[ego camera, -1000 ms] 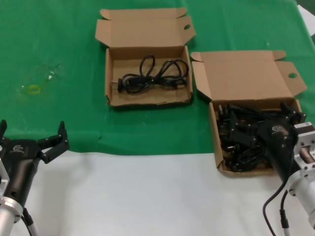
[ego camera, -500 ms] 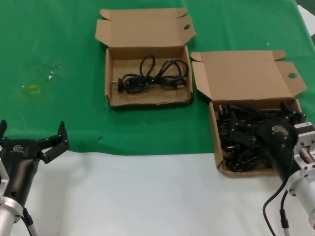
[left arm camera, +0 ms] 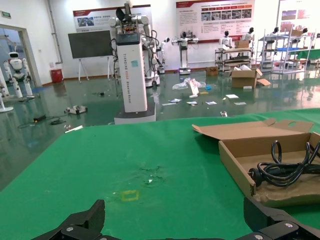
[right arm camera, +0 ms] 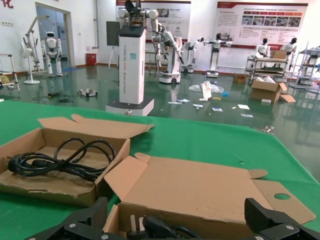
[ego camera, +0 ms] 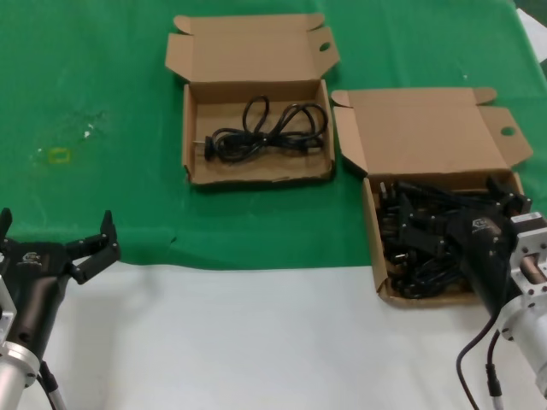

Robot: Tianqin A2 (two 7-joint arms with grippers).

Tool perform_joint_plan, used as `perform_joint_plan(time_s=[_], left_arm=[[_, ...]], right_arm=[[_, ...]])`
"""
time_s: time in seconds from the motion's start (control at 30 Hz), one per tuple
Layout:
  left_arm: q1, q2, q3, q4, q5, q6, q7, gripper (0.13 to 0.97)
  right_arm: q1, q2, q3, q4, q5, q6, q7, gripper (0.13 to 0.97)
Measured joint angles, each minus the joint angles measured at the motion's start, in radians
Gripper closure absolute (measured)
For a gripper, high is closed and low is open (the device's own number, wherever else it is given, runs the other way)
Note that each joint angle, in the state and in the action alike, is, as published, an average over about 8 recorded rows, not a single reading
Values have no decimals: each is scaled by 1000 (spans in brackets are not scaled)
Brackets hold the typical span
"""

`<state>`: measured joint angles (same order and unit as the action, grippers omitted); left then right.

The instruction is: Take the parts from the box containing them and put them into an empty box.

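Observation:
The box containing the parts (ego camera: 427, 128) stands at the right with its tall lid open, and several black power cords (ego camera: 408, 249) are piled in it. My right gripper (ego camera: 455, 212) hovers open low over that pile; the right wrist view shows a plug (right arm camera: 150, 227) just below the spread fingers (right arm camera: 90, 216) of the gripper (right arm camera: 177, 222). The short-lidded box (ego camera: 248, 51) sits further back at centre and holds one coiled cord (ego camera: 265, 132). My left gripper (ego camera: 55, 229) waits open at the near left, and its wrist view shows that box (left arm camera: 235, 162) and cord (left arm camera: 282, 170).
Green cloth (ego camera: 102, 85) covers the far half of the table, and bare white tabletop (ego camera: 256, 342) runs along the front. A small yellow tape mark (ego camera: 58, 155) lies at the left on the cloth. The two boxes stand almost corner to corner.

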<state>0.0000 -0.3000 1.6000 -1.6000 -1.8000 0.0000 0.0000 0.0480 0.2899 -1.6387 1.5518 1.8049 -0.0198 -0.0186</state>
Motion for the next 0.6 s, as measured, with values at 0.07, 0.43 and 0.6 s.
perform_joint_plan(time_s=[0.07,0.43,0.6], left_arm=[[0,0,0,0,0,0,0,132],[0,0,0,0,0,0,0,132],[0,0,0,0,0,0,0,132]], right_arm=[[0,0,0,0,0,0,0,129],[0,0,0,0,0,0,0,129],[0,0,0,0,0,0,0,129]])
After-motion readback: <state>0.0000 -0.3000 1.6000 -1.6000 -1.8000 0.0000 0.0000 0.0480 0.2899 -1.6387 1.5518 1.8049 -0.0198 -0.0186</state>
